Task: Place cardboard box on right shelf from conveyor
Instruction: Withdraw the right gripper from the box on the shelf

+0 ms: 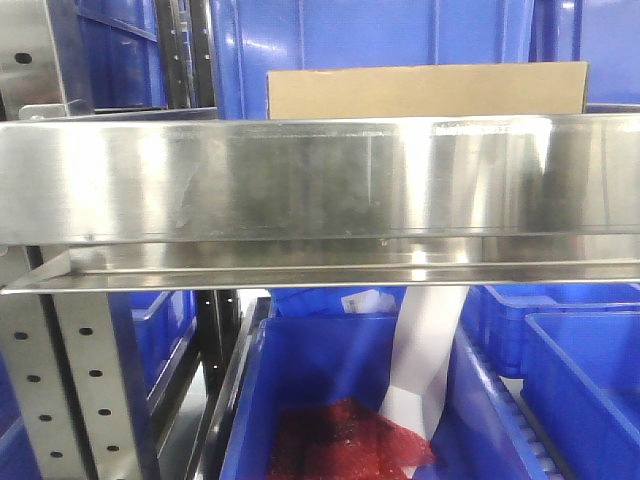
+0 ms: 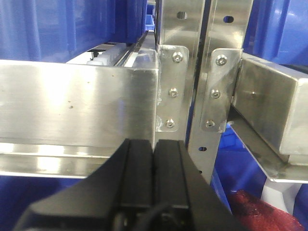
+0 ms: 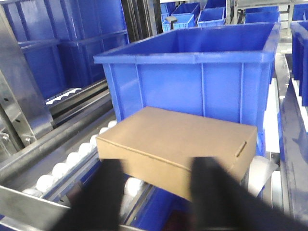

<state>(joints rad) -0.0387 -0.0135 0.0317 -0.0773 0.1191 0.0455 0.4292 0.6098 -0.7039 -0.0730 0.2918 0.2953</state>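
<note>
The cardboard box (image 1: pixel 425 90) is a plain tan carton sitting on the right shelf (image 1: pixel 320 180), and only its top strip shows above the shiny steel front lip. In the right wrist view the cardboard box (image 3: pixel 178 139) lies flat on the shelf's white rollers (image 3: pixel 72 161), close against a blue bin. My right gripper (image 3: pixel 160 163) is open, its two blurred black fingers spread just in front of the box's near face and holding nothing. My left gripper (image 2: pixel 154 144) is shut and empty, facing the steel lip (image 2: pixel 77 106) beside the uprights (image 2: pixel 180 72). The conveyor is out of view.
A large blue bin (image 3: pixel 192 72) stands right behind the box, with more blue bins around. Below the shelf, an open blue bin (image 1: pixel 330 400) holds red material (image 1: pixel 345 440) and a white sheet (image 1: pixel 425 350). Perforated grey uprights (image 1: pixel 85 400) stand at the left.
</note>
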